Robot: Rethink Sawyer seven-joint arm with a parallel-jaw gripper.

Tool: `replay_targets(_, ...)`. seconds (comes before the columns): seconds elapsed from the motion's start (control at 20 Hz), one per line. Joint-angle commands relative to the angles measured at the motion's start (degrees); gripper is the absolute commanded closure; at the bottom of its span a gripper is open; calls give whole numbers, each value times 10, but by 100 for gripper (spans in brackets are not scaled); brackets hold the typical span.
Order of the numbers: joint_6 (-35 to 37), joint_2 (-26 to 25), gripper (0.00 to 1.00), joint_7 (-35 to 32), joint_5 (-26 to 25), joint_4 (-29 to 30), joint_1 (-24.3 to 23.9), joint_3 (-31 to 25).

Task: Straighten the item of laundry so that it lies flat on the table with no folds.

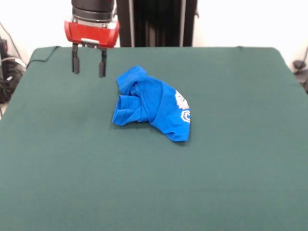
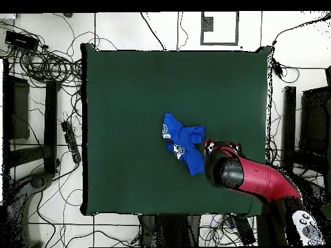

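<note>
The item of laundry is a small bright blue garment, crumpled in a folded heap near the middle of the dark green table, with white printed marks on its right edge. It also shows in the overhead view on the table. My gripper hangs from the red wrist at the table's far left, up and to the left of the garment and apart from it. Its two black fingers stand apart and hold nothing. In the overhead view the arm covers the gripper.
The robot's black pedestal stands behind the table's far edge. Cables lie on the floor at the left and around the table. Dark stands flank the table's sides.
</note>
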State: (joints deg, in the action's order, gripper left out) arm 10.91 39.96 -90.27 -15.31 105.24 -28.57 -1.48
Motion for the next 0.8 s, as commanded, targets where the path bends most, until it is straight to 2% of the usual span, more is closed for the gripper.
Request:
replay_targets(0.05,34,23,0,18,-31,40,-81,-100)
replay_targets(0.8,77,8,0,7,-35,2,-71,-110)
